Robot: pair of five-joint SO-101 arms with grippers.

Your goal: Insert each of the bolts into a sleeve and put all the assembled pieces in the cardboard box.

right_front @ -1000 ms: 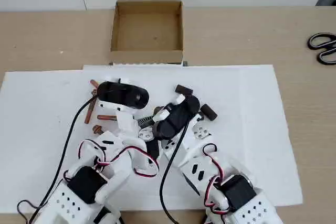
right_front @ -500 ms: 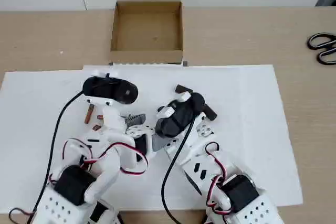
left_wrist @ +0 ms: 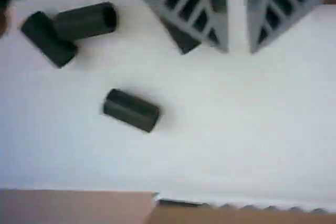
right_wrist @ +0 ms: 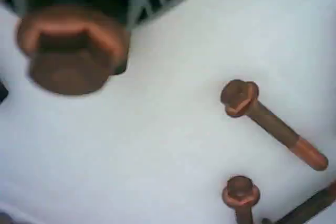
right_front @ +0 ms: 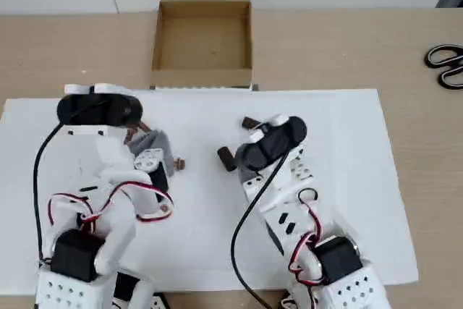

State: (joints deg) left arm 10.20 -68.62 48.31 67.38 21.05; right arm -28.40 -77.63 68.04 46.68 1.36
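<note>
My right gripper (right_front: pixel 226 157) is shut on a black sleeve with a copper bolt (right_wrist: pixel 73 51) seated in it, the bolt's hex head facing the wrist camera. It sits mid-sheet, a little right of my left gripper (right_front: pixel 158 158). The left gripper's grey fingers (left_wrist: pixel 194 3) stand a narrow gap apart with nothing between them. Loose black sleeves lie on the white paper: two touching (left_wrist: pixel 71 27) and one alone (left_wrist: pixel 131 109). Loose bolts (right_wrist: pixel 273 124) (right_wrist: pixel 240 192) rest on the paper near the left arm, one (right_front: pixel 179 164) by its fingertips. The cardboard box (right_front: pixel 204 37) stands open beyond the sheet.
The white paper sheet (right_front: pixel 347 150) covers the near table, with bare paper to the right of the right arm. Another sleeve (right_front: pixel 252 122) lies by the right arm's camera head. Scissors (right_front: pixel 445 63) lie at the far right edge of the table.
The left arm has pulled back to the left, away from the right gripper, leaving the bolt in the sleeve. The right arm has shifted slightly right, still holding the sleeve.
</note>
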